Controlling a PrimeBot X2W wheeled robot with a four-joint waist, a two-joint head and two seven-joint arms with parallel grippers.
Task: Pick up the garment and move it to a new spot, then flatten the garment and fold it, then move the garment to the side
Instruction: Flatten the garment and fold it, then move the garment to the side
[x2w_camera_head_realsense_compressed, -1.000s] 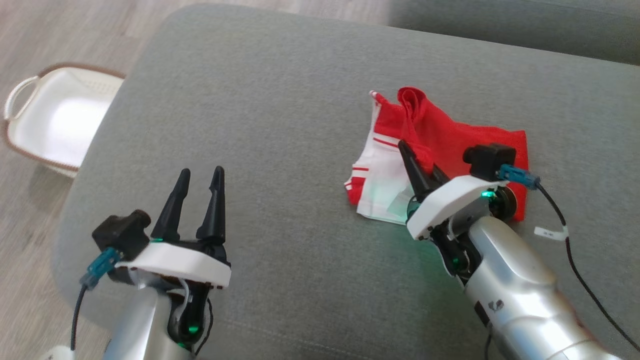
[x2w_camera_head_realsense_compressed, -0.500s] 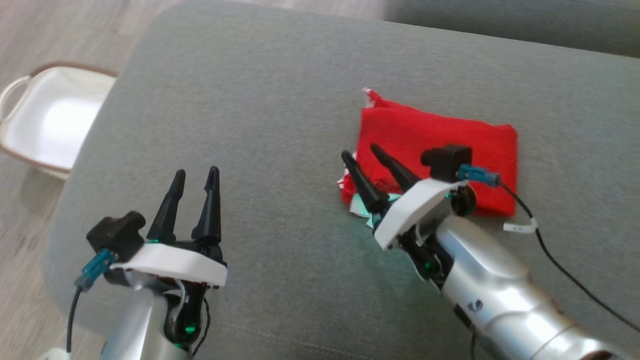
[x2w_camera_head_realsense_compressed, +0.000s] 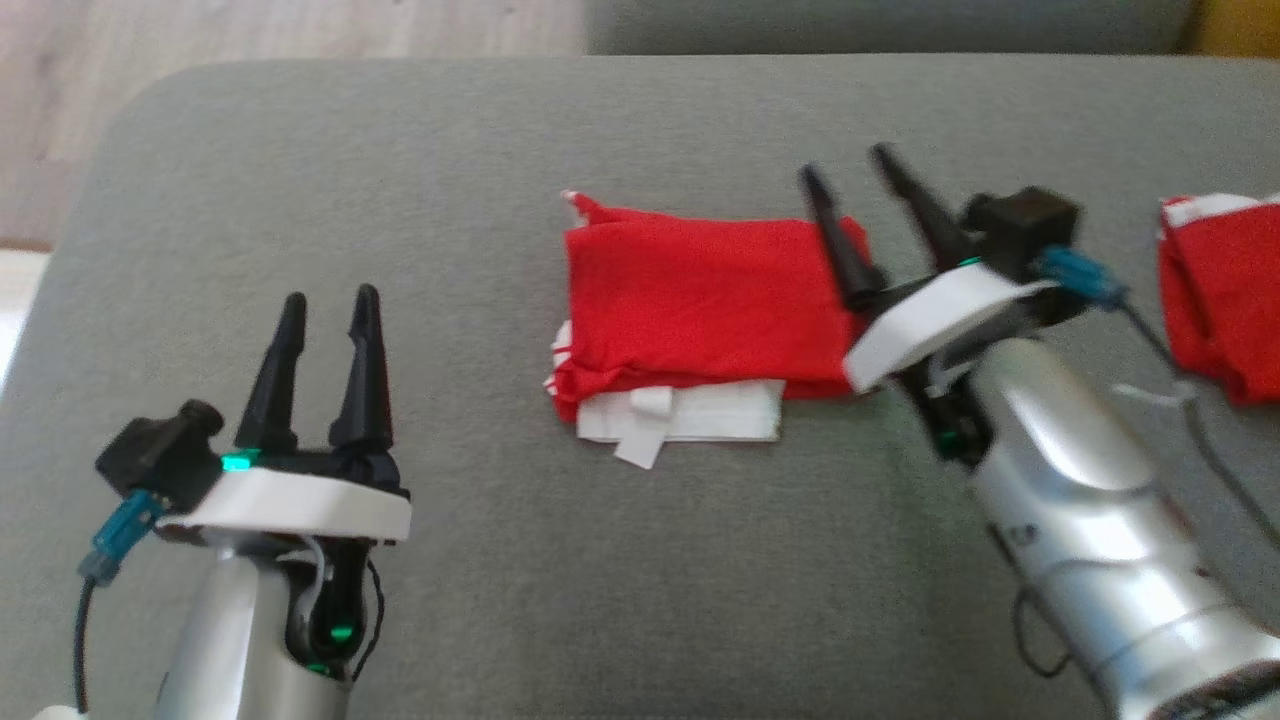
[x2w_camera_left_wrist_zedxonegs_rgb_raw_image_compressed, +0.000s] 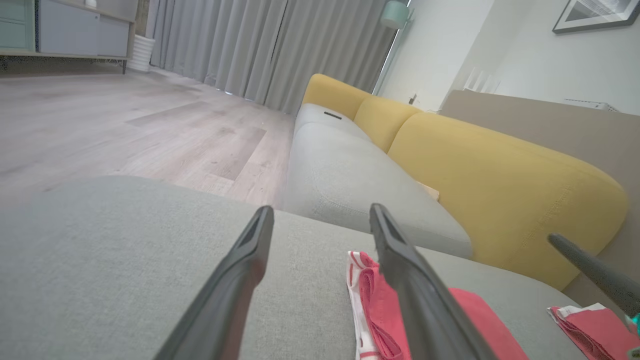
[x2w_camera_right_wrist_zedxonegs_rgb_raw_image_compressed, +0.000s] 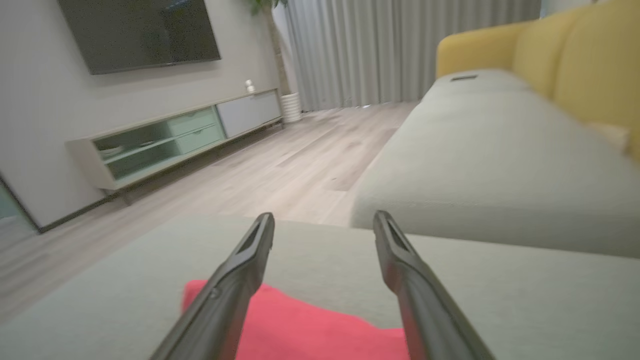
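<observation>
While left claw (x2w_camera_head_realsense_compressed: 330, 296) and right claw (x2w_camera_head_realsense_compressed: 845, 164) stand spread, the folded red garment (x2w_camera_head_realsense_compressed: 700, 300) lies beside the latter on a grey woven cushion (x2w_camera_head_realsense_compressed: 400, 180)

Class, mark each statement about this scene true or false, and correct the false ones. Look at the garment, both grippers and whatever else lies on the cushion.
1. The red garment lies folded on the grey cushion. True.
2. The right gripper is shut on the garment. False: its jaws stand open with nothing between them.
3. The left gripper is open and holds nothing. True.
4. Nothing else red lies on the cushion. False: a second red garment lies further to the right.
5. The folded garment's near edge shows white fabric. True.
</observation>
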